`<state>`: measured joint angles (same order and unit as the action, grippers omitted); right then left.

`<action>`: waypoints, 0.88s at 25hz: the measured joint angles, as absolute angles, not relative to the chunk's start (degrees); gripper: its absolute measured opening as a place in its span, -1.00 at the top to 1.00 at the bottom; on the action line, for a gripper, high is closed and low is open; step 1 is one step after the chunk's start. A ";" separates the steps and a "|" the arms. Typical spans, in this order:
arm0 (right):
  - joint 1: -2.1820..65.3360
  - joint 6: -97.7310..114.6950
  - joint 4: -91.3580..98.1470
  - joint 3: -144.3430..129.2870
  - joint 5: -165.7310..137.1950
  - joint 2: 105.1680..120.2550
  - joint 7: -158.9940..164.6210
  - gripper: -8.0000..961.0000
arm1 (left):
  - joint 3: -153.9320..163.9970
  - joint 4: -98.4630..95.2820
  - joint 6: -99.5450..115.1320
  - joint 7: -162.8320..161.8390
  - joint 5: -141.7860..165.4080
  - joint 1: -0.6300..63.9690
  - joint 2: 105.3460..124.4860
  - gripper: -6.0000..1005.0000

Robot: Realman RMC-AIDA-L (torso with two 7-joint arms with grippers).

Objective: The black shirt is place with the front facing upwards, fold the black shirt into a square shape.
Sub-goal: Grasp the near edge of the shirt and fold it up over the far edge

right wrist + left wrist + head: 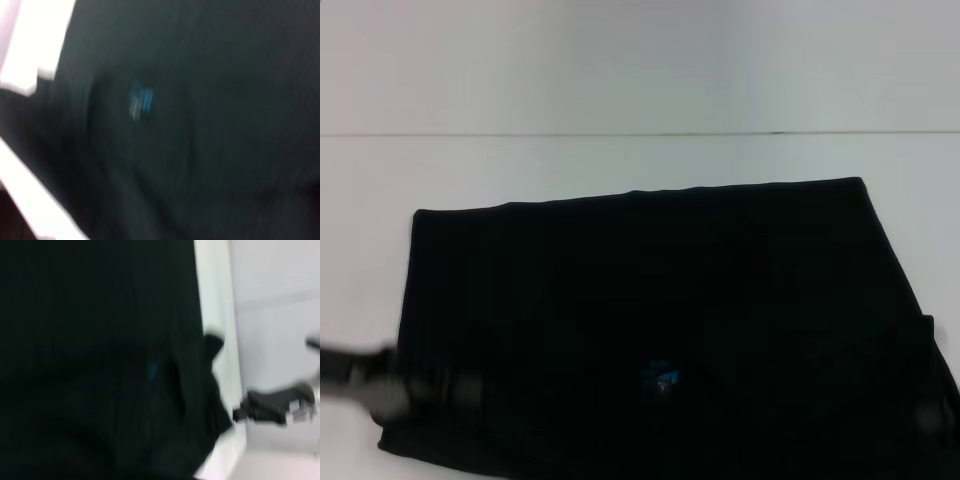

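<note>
The black shirt lies spread on the white tabletop; left gripper at eight o'clock, right gripper at four o'clock, grips unreadable.

The black shirt is covering the white table; the right gripper is at the shirt's edge, its grip unreadable.

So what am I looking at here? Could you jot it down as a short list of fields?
Surface: white table
Main item: large black cloth shirt, spread flat and already folded to a rough rectangle
Detail: small blue neck label, near the shirt's near edge
Left hand: at the shirt's near left corner, blurred
Right hand: at the shirt's near right edge, hard to make out
Fold into a square: not yet done
</note>
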<state>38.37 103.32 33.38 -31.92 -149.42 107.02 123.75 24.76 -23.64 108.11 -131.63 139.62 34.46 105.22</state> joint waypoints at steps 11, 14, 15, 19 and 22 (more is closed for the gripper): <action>39.94 88.19 29.78 -23.90 -134.34 106.02 129.41 0.88 | 10.44 -24.26 88.73 -134.60 139.24 37.84 104.17 0.91; 39.40 88.04 29.71 -25.55 -134.65 106.03 129.58 0.88 | 10.89 -24.20 89.35 -134.39 139.16 37.21 104.67 0.91; 39.11 88.05 29.71 -26.16 -134.70 105.90 129.74 0.88 | 10.89 -24.17 89.46 -134.36 139.17 37.02 104.69 0.91; 37.54 90.50 29.62 -29.84 -134.72 105.43 130.03 0.81 | 10.90 -24.32 89.99 -133.90 139.15 35.94 105.00 0.91; 36.38 93.59 29.55 -31.93 -134.72 105.64 130.00 0.71 | 10.89 -24.35 90.21 -133.38 139.13 35.57 105.18 0.91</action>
